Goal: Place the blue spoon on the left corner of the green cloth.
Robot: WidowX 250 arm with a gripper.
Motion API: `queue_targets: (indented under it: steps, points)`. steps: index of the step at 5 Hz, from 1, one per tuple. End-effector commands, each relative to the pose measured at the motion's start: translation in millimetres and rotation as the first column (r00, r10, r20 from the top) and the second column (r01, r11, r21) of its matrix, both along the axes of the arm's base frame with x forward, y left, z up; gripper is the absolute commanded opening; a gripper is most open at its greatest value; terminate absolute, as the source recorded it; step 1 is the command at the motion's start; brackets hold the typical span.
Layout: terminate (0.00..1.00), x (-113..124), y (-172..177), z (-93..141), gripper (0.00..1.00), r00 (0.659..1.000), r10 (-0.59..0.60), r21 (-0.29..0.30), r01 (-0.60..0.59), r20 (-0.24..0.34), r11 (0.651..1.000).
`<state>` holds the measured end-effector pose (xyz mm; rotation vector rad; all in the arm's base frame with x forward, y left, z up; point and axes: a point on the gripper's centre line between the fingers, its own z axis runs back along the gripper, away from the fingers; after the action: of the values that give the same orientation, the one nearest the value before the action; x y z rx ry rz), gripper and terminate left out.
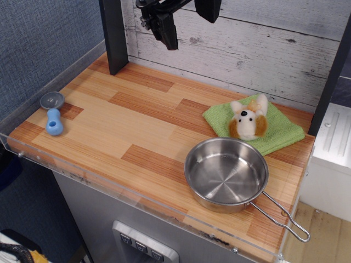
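While fingers [164, 30] hang high, blue spoon [53, 113] lies far left.

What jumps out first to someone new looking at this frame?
Probably the shiny steel pan at the front right of the wooden table, its wire handle pointing toward the right corner. Just behind it a white-and-brown plush toy sits on the green cloth. Far off at the left edge lies the blue spoon, and the gripper hangs high over the back, holding nothing.
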<state>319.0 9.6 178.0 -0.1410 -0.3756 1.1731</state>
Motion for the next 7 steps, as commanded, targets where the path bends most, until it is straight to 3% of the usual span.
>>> queue_targets:
  steps: [1,4,6,7]
  points:
    - [0.00,0.0,0.0,0.0,1.00,1.000,0.000,0.000,0.000,0.000,1.000]
    - [0.00,-37.0,57.4,-11.1,1.00,0.999,-0.039,0.034,0.040,-0.028,0.999]
    - [0.00,-68.0,123.0,-31.5,1.00,0.993,-0.098,0.091,0.104,-0.066,0.990]
    - [0.00,-72.1,152.8,-46.3,1.00,0.988,-0.129,0.099,0.137,-0.084,0.986]
